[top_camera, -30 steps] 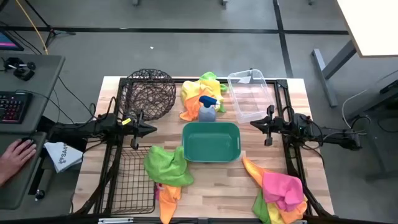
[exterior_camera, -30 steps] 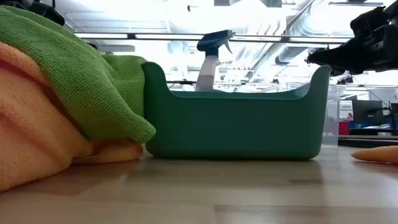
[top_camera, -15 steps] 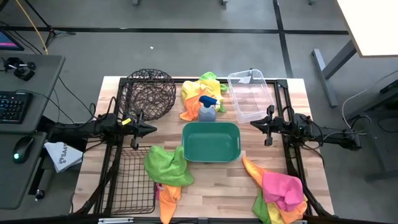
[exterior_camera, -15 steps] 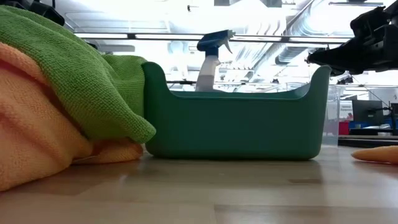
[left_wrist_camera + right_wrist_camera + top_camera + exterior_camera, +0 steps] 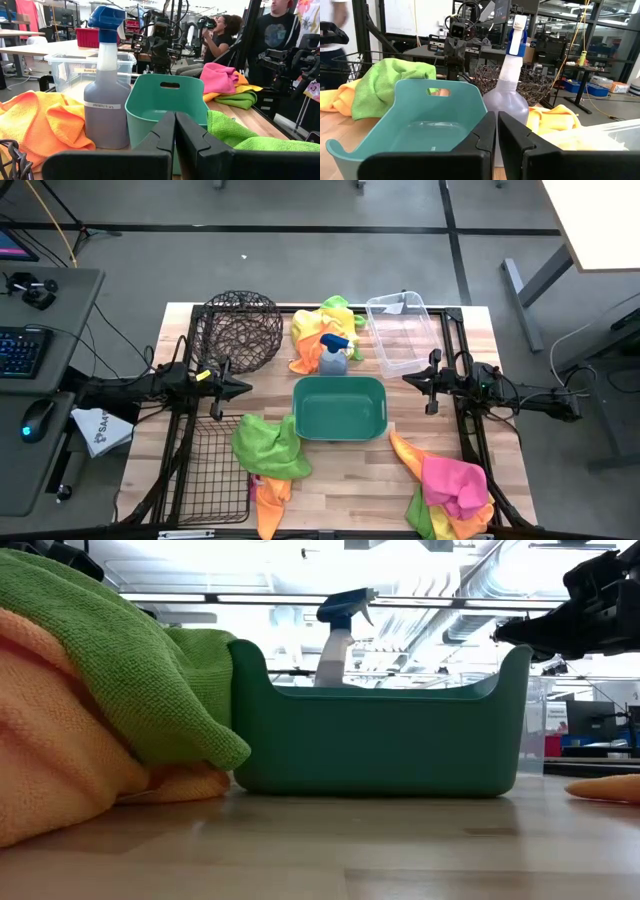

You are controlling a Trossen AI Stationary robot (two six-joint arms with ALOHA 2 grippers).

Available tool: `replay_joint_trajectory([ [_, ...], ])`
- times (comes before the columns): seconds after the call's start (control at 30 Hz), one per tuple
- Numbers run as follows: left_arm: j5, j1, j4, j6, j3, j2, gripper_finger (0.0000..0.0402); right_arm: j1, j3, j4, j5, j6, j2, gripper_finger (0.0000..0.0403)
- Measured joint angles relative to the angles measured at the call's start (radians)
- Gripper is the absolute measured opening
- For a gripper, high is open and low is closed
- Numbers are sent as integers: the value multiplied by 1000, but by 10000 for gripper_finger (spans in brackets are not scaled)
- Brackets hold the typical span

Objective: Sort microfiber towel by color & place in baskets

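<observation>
I see no change on the wooden tabletop (image 5: 330, 495) over the last second: both arms are parked exactly where they were and no cloth has shifted. Off the tabletop, at the far left of the high view, the hand that rested on the mouse a second ago is gone. To me that means sorting has not begun.

The left gripper (image 5: 243, 388) hovers left of centre in the high view, empty, its fingers (image 5: 162, 135) pressed together in the left wrist view. The right gripper (image 5: 407, 379) hovers right of centre, also empty, its fingers (image 5: 487, 132) closed tight. Both point inward at the teal-green plastic tub (image 5: 340, 408), which sits mid-frame and looks empty.

The towels lie in three heaps: a lime green microfiber cloth over orange ones (image 5: 270, 448) at lower centre-left, just beside the rectangular black wire basket (image 5: 212, 470); a pink, orange and green heap (image 5: 450, 488) at lower right; and an orange and yellow heap (image 5: 320, 330) at upper centre, around the grey spray bottle with blue top (image 5: 332, 358). The round dark wire basket (image 5: 238, 328) stands at upper left and the clear plastic bin (image 5: 402, 332) at upper right; as far as I can see, neither holds a cloth. I judge every towel is still to sort.
</observation>
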Motion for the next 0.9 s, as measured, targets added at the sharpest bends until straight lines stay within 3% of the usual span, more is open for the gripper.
replay_joint_trajectory([
  [0.6,0,0,11,-19,0,0,0,0,0,0,0,1,0,14],
  [0.67,1,0,57,-116,0,0,0,0,0,0,0,0,0,14],
  [0.8,-4,0,198,-512,0,0,0,0,0,0,0,-1,0,14],
  [0.9,-92,0,302,-716,0,5,0,0,0,0,0,1,0,14],
])
